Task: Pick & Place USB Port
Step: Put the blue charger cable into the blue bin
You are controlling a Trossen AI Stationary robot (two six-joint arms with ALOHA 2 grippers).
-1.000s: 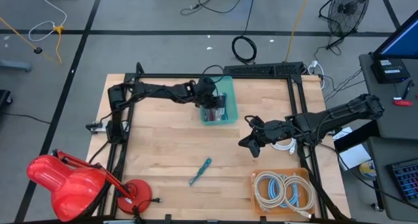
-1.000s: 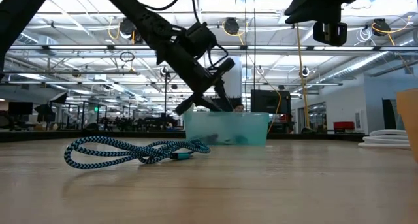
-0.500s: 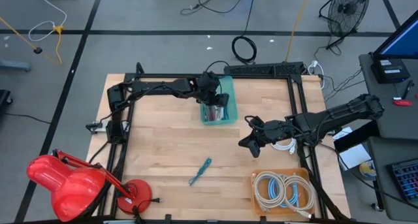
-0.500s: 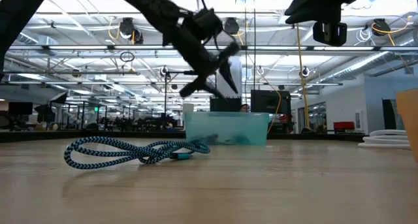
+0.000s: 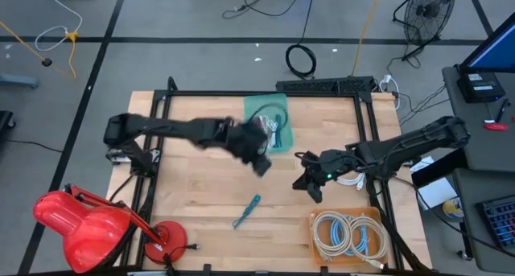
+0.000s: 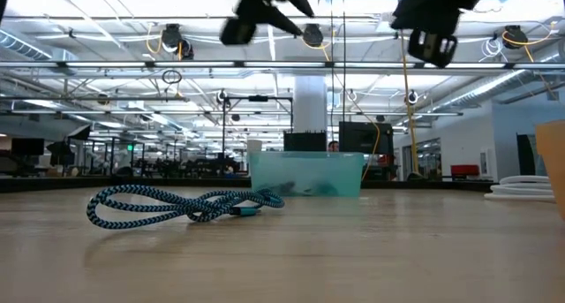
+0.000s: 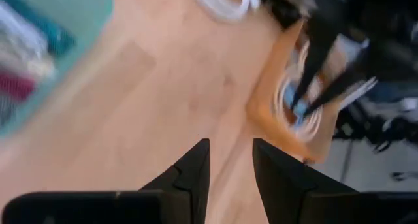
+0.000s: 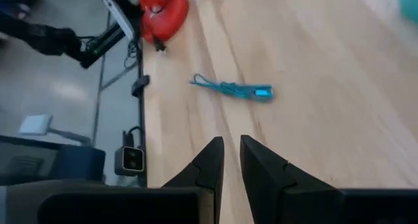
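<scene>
The USB cable, a blue-teal braided cord [image 5: 246,211], lies bunched on the wood near the table's front [image 6: 185,204] [image 8: 232,89]; nothing touches it. The teal bin [image 5: 269,123] at the far middle holds several cables. My left gripper [image 5: 261,165] hangs blurred above the table's middle, just near of the bin. In the left wrist view its fingers [image 7: 230,145] stand apart, with only wood between them. My right gripper [image 5: 311,189] hovers right of centre, high above the table. Its fingers [image 8: 232,140] are a narrow gap apart and hold nothing.
An orange tray [image 5: 348,234] with coiled white cables stands at the near right corner. A loose white cable coil [image 5: 350,178] lies by the right rail. A red lamp [image 5: 80,224] stands off the near left corner. Bare wood lies around the cord.
My left gripper has risen out of the teal bin and swung fast toward the table's near edge and middle, ending high above the wood. My right gripper has rolled a little in place. The cord and the bin have stayed put.
</scene>
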